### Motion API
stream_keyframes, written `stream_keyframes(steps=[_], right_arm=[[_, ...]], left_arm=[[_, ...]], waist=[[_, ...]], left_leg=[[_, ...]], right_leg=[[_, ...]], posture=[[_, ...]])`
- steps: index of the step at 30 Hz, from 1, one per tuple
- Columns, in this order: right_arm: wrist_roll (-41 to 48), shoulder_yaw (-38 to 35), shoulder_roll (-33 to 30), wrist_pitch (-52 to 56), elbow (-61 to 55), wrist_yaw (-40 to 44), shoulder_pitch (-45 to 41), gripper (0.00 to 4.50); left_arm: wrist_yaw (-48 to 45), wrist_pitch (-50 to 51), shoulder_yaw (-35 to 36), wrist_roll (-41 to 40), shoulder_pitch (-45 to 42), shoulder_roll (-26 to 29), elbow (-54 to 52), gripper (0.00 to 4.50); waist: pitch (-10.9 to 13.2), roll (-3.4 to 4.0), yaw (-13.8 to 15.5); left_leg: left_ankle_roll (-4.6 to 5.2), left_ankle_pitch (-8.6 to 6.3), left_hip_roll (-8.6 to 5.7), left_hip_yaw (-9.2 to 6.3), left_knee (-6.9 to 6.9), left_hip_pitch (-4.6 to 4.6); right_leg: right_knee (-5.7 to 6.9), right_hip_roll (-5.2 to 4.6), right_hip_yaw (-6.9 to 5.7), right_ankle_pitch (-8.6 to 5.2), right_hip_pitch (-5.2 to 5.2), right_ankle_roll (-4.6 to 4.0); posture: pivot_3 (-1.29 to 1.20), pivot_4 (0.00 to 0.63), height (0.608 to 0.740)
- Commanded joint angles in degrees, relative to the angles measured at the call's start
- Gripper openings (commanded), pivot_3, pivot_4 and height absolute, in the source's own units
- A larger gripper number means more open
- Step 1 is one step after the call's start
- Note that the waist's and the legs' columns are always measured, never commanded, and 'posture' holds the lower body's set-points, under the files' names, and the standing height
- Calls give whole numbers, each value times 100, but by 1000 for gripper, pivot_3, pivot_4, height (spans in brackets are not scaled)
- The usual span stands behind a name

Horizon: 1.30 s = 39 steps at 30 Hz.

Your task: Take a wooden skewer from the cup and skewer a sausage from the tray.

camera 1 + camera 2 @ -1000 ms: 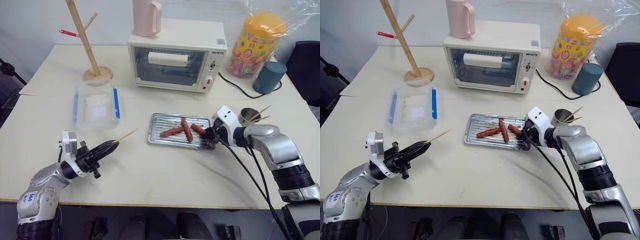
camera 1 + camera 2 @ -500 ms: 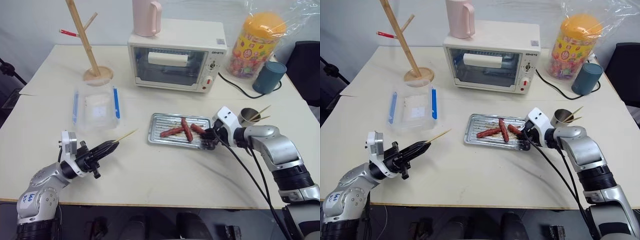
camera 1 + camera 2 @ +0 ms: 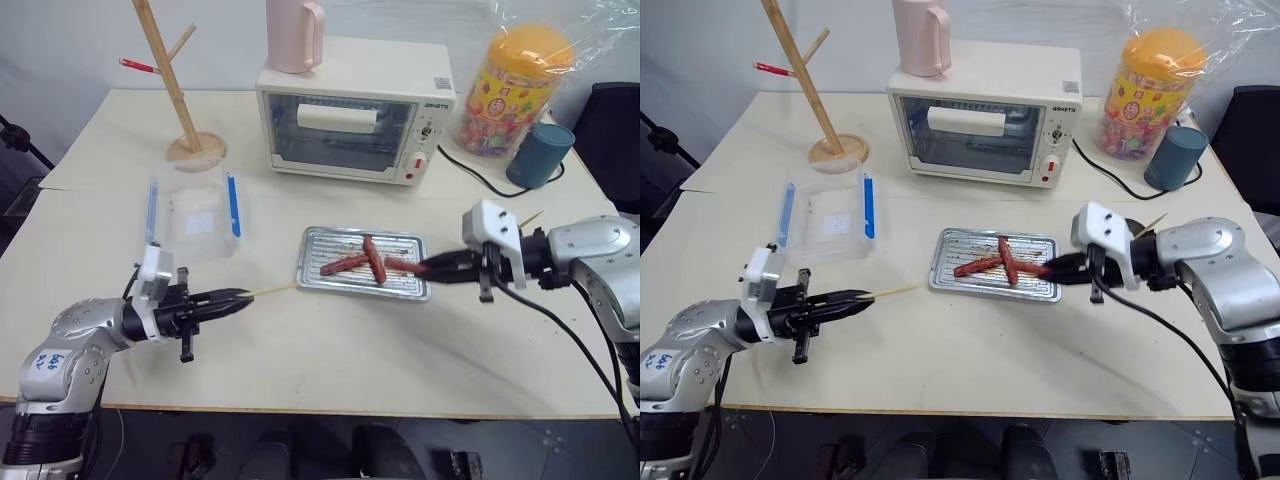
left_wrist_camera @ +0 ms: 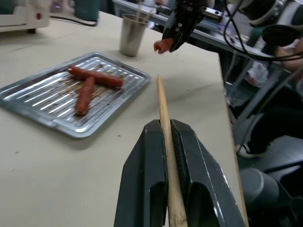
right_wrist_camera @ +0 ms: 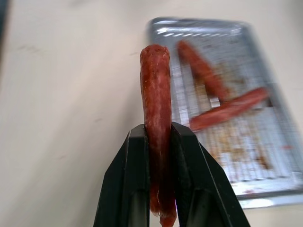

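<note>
My left gripper (image 3: 235, 296) is shut on a wooden skewer (image 3: 272, 290), which lies level with its tip pointing right toward the tray (image 3: 322, 243). The silver tray holds two crossed sausages (image 3: 358, 260). Another sausage (image 3: 400, 265) hangs above the tray's right end, and my right gripper (image 3: 428, 268) is shut on it and points left. In the right wrist view that sausage (image 5: 157, 94) stands up between the black fingers (image 5: 138, 156). The steel cup (image 4: 131, 34) with spare skewers stands behind my right gripper. The skewer tip (image 4: 160, 82) and the held sausage (image 4: 163, 45) are well apart.
A white toaster oven (image 3: 350, 110) with a pink jug (image 3: 293, 35) on top stands at the back. A clear box with blue clips (image 3: 192, 212) and a wooden branched stand (image 3: 170, 80) are at the left. A yellow jar (image 3: 510, 90) and a dark blue-grey cup (image 3: 538, 155) are at the right.
My right gripper has lifted a sausage off the tray and drawn back to the right, turning to point left. My left gripper has swung the skewer level toward the tray and moved right.
</note>
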Motion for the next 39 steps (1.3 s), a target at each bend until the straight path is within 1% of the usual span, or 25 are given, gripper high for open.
stream_keyframes(steps=[1, 6, 12, 20, 39], right_arm=[[278, -75, -84, 148, -374, 185, -21, 435], [387, -26, 22, 321, -556, 121, 1, 435], [384, 37, 157, 468, -675, -56, -63, 435], [361, 170, 334, 584, -770, -211, -202, 435], [374, 388, 493, 635, -828, -323, -335, 435]], left_arm=[[-289, -10, -211, 50, -272, 102, -49, 0], [-500, -97, -570, 260, -528, 41, 92, 0], [-456, -90, -713, 311, -738, -144, 187, 0], [-483, -126, -824, 386, -850, -273, 241, 0], [-488, -107, -940, 442, -949, -410, 247, 0]], waist=[[0, 1, -2], [1, 0, 12], [1, 0, 11], [1, 0, 15], [1, -1, 13]], left_leg=[[0, 0, -1, 0, 1, 0], [0, 0, 0, -1, 1, 0], [0, 0, -1, 0, 2, 0], [0, 0, -1, -1, 5, 0], [0, 0, -2, -1, 7, 0]], right_leg=[[2, 0, 0, 0, -1, 0], [2, 0, -1, 0, -1, 0], [4, 0, 0, 0, -2, 0], [6, 0, -1, 0, -2, 0], [9, 0, -1, 0, -2, 0]], posture=[[0, 150, 740], [0, 150, 740], [0, 150, 740], [0, 150, 740], [0, 150, 740]])
